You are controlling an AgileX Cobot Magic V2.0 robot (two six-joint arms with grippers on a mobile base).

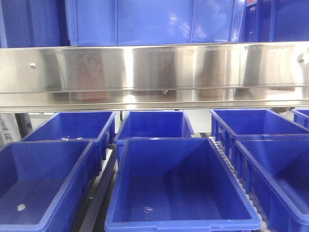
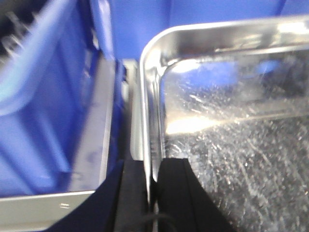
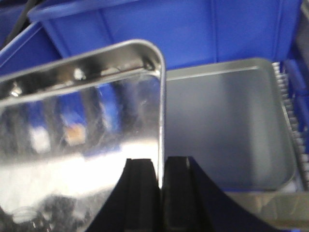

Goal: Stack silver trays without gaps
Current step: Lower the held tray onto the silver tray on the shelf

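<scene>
One silver tray [image 2: 231,121] fills the left wrist view, shiny and scratched, with a rounded corner at the top left. My left gripper [image 2: 153,164] is shut on its left rim, one black finger on each side of the wall. In the right wrist view my right gripper [image 3: 161,162] is shut on the right rim of a silver tray [image 3: 87,121] held up at a tilt. A second silver tray [image 3: 222,130] lies flat below it and to the right. Neither trays nor grippers appear in the front view.
A long steel band with screw heads [image 1: 154,72] crosses the front view above rows of blue bins [image 1: 178,188]. A blue bin [image 2: 38,96] stands left of the held tray, and a blue bin wall [image 3: 193,34] stands behind the trays. A ribbed strip [image 3: 292,106] runs along the right.
</scene>
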